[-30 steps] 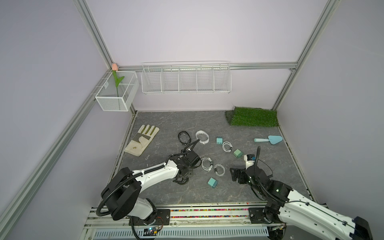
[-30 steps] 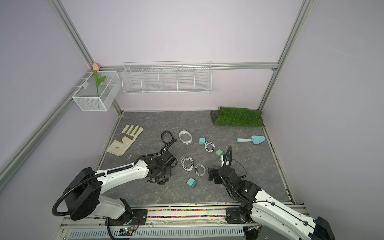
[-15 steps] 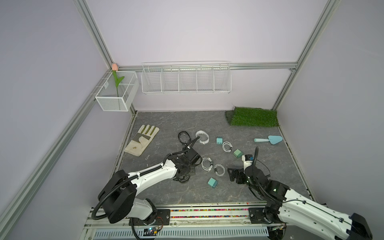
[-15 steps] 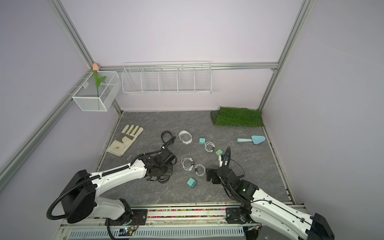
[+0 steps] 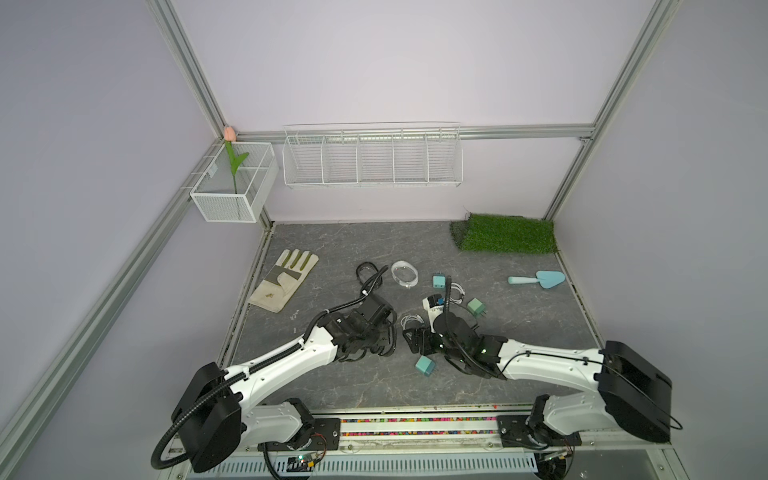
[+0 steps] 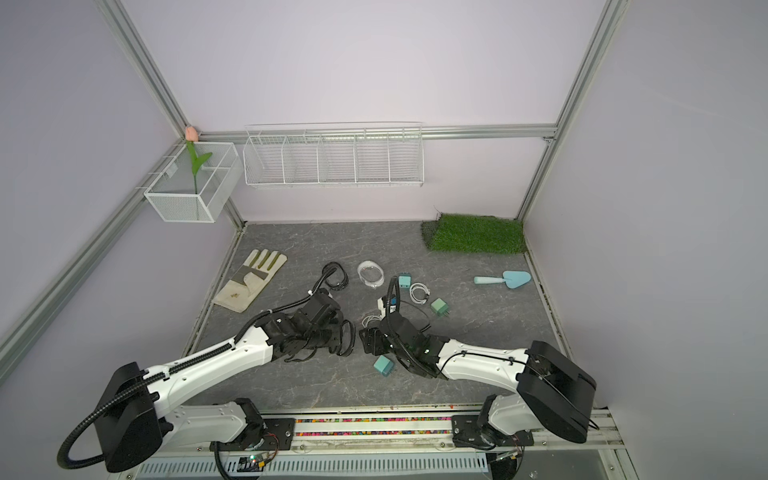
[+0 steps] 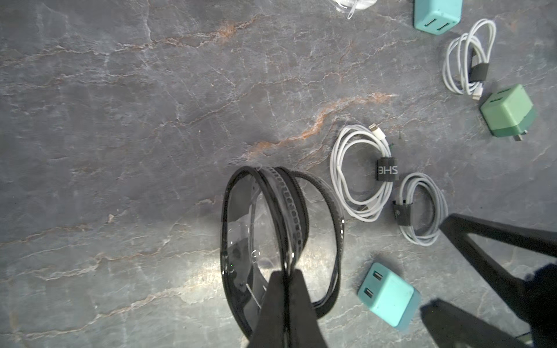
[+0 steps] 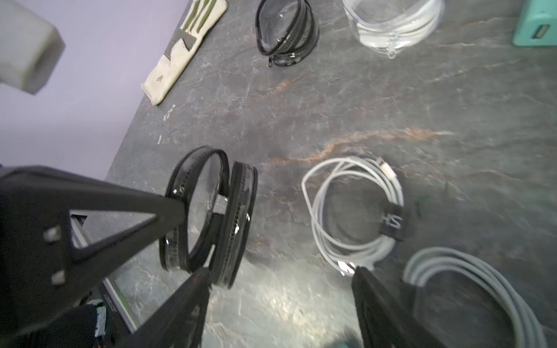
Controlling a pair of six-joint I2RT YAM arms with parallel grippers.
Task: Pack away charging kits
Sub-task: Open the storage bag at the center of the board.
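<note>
Left end effector (image 7: 286,272) clamped shut on the black case (image 7: 289,195) — I propped it open for loading — right end effector (image 8: 281,271) gaped empty.

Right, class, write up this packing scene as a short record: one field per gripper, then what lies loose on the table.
left gripper: shut on rim of held black-rimmed case, which is open
right gripper: open, holding nothing
adapters: near teal adapter, far teal adapter, green adapter, all loose
cables: three white cables, coiled, unpacked
other cases: spare black-rimmed case, white case
</note>
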